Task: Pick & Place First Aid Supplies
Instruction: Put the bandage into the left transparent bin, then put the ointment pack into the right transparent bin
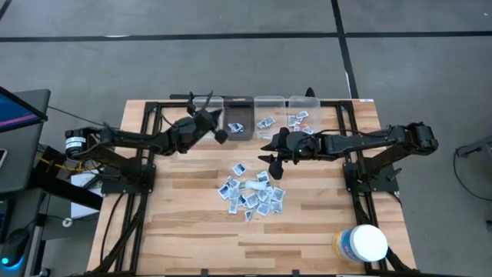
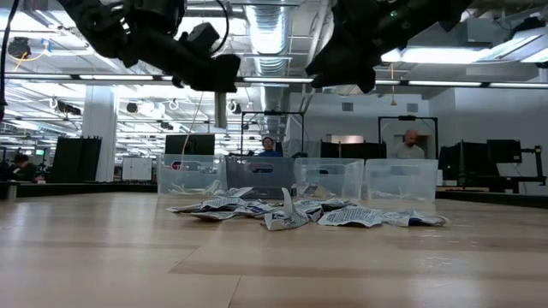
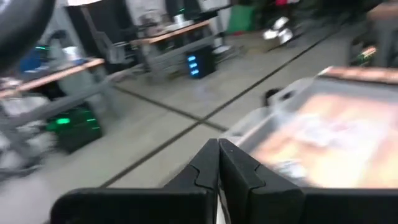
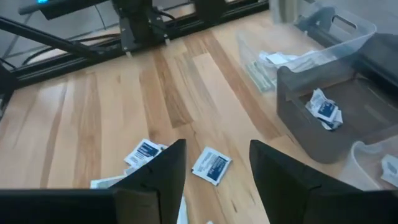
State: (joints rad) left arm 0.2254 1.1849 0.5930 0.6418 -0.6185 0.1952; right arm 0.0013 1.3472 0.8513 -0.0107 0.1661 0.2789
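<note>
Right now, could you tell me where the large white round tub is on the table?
In the high view, the white tub stands at the table's near right corner, apart from the packet pile at the middle.

bright overhead lighting; left wrist view motion-blurred, others sharp

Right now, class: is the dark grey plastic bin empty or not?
Not empty: the dark grey plastic bin holds a few white, blue-printed paper packets.
</note>
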